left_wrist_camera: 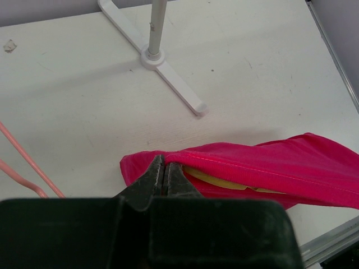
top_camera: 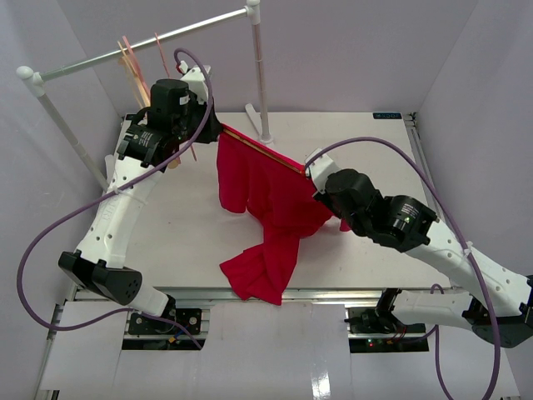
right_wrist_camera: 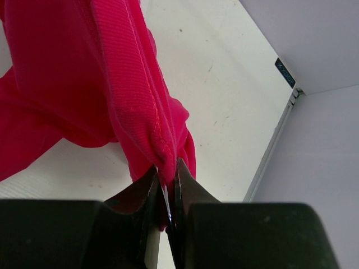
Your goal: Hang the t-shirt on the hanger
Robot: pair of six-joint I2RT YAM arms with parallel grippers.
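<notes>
now left fingers, right fingers clamp t-shirt edges; yellow tape inside hem; bare table beyond.

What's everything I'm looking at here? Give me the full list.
t-shirt: one, red, held up between the two grippers, its lower end drooping toward the table's near edge.
hanger: one, light wood, hanging on the rack's rail at far left.
pink hangers: two seen, pink, on the rack's rail at far left.
rack: one, white posts with a silver rail, at the far side of the table.
table: one, white, under everything.
left gripper: one, black, shut on the t-shirt's hem.
right gripper: one, black, shut on a fold of the t-shirt.
</notes>
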